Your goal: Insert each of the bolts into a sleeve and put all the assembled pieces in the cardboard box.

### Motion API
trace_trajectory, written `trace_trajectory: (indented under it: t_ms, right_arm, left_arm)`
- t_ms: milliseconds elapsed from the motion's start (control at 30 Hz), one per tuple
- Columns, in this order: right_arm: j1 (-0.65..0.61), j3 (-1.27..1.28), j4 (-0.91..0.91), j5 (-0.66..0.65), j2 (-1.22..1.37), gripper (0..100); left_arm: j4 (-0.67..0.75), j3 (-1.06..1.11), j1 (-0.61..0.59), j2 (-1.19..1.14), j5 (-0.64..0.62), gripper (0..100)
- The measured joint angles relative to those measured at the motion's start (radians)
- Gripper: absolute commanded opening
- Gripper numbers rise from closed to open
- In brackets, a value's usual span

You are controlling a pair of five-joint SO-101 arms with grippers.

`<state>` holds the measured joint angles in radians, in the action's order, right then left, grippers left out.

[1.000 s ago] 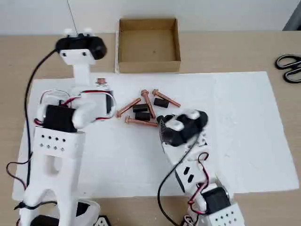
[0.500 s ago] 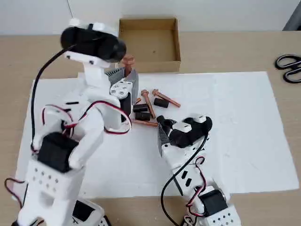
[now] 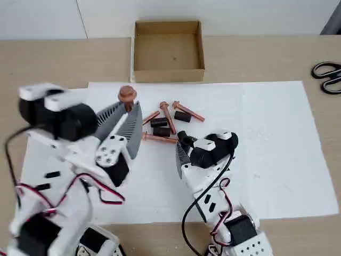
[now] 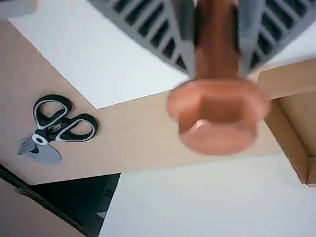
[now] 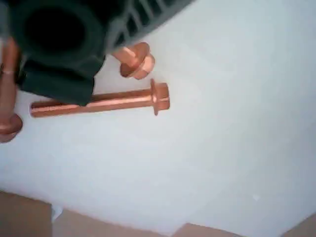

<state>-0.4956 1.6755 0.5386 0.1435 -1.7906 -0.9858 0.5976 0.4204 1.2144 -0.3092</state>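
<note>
- My left claw (image 3: 128,105) is clenched on a copper bolt (image 3: 127,94). The bolt is up off the white sheet (image 3: 277,138), to the left of the pile of parts.
- The left wrist view shows the grip up close. The grey fingers (image 4: 148,24) press the shaft on both sides, and the hexagonal flanged head (image 4: 217,116) sticks out past them.
- That bolt's long axis runs along the claw, with the head toward the box side of the table (image 3: 256,58).
- My right claw (image 3: 182,138) grasps a black sleeve (image 5: 57,34) just beside the pile. The right wrist view shows its round bore open toward the camera. In the high view it is a small dark lump at the fingertips.
- Four loose bolts (image 3: 159,138) lie flat on the sheet. The nearest one (image 5: 98,102) lies crosswise in front of my right claw.
- Three loose sleeves (image 3: 159,122) sit among them, two touching side by side and one (image 3: 182,116) against the farthest bolt.
- The box stands open at the far edge of the sheet, its brown floor showing from wall to wall.
- Scissors (image 3: 327,74) lie on the bare table, well apart from the parts. The left wrist view shows them too (image 4: 59,129).
</note>
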Motion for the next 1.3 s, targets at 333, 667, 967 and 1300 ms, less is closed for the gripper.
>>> trace_trajectory:
  t_ms: [333,667,967,1300]
  right_arm:
    - [-0.064,0.0,0.0,0.0,0.0,0.4]
    - [-0.087,0.0,0.0,0.0,0.0,0.4]
    - [-0.132,0.0,0.0,0.0,0.0,0.4]
    - [-0.132,0.0,0.0,0.0,0.0,0.4]
  left_arm:
    - [0.396,0.419,0.002,0.04,0.0,1]
    - [0.411,0.516,0.098,0.034,0.0,1]
    - [0.411,0.516,0.103,0.034,0.0,1]
    - [0.437,0.551,0.103,0.035,0.0,1]
